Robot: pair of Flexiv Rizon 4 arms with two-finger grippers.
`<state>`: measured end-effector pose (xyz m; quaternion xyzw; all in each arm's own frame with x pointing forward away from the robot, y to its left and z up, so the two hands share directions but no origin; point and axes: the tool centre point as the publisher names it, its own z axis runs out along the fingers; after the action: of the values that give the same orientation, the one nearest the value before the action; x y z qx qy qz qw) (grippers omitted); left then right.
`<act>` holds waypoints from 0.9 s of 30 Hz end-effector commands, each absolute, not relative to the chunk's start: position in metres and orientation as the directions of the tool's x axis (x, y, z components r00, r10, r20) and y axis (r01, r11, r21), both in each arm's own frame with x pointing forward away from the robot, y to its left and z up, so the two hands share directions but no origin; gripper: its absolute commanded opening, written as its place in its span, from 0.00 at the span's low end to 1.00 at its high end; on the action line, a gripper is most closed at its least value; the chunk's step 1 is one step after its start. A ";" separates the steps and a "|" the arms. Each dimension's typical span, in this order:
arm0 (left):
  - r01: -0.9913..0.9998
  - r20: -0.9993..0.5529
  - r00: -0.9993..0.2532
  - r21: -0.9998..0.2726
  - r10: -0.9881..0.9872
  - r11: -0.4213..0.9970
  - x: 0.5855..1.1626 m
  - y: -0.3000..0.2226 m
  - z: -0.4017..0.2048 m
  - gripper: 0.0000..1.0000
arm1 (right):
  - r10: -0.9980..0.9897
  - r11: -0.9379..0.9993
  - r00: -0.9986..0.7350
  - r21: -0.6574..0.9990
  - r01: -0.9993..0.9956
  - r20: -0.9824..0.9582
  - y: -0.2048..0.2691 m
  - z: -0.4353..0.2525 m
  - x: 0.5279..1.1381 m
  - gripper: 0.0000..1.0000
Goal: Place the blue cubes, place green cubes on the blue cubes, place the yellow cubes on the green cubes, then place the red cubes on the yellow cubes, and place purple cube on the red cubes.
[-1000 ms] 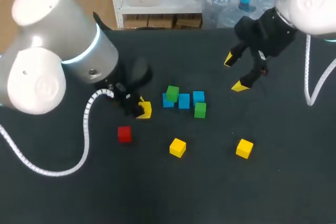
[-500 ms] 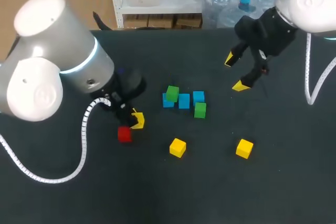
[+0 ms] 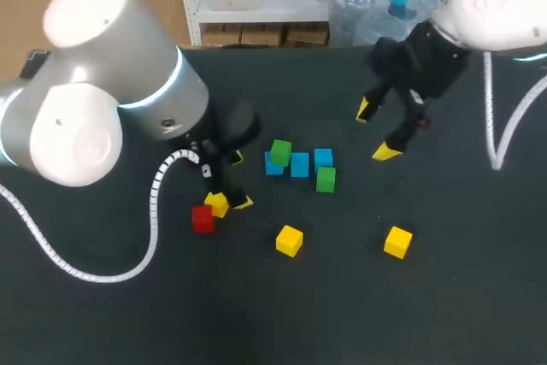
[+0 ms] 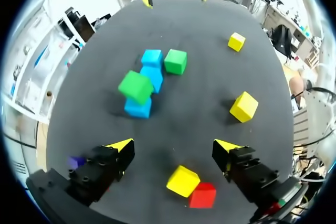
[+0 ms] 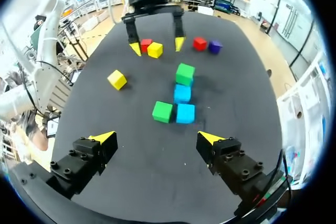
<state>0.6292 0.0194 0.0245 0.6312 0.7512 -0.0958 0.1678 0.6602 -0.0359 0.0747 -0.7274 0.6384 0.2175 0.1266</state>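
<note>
I'm working over a dark grey, matte counter (image 3: 342, 314); even light is falling on it, throwing only soft shadows.

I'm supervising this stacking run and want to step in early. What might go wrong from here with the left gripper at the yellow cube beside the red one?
The left gripper is open and raised clear of a yellow cube, and a red cube touches that cube; closing on it may shove or catch the red one too. The green cube sits askew on a blue cube, so anything set there might tip it off.
</note>
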 end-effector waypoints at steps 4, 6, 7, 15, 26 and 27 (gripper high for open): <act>0.986 -0.382 -0.090 0.099 0.920 0.138 0.643 0.007 0.030 1.00 | -0.880 -0.198 0.087 0.195 -0.961 -0.466 -0.014 0.046 0.669 1.00; 0.985 -0.391 -0.075 0.116 0.917 0.130 0.644 0.005 0.035 1.00 | -0.881 -0.222 0.102 0.214 -0.951 -0.462 -0.009 0.041 0.667 1.00; 0.984 -0.405 -0.065 0.124 0.912 0.126 0.645 0.005 0.038 1.00 | -0.882 -0.223 0.102 0.217 -0.950 -0.459 -0.007 0.039 0.665 1.00; 0.982 -0.520 0.002 0.160 0.854 0.096 0.641 0.008 0.059 1.00 | -0.888 -0.218 0.099 0.222 -0.950 -0.450 -0.006 0.039 0.660 1.00; 0.980 -0.523 0.008 0.172 0.852 0.097 0.641 0.010 0.064 1.00 | -0.908 -0.163 0.074 0.184 -0.969 -0.412 -0.008 0.036 0.643 1.00; 0.980 -0.523 0.008 0.172 0.852 0.097 0.641 0.010 0.064 1.00 | -0.908 -0.156 0.071 0.177 -0.972 -0.412 -0.006 0.033 0.641 1.00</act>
<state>0.6402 0.0082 0.0648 0.6600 0.6953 -0.1209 0.2575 0.6547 -0.0072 0.0373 -0.7302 0.6376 0.2399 0.0510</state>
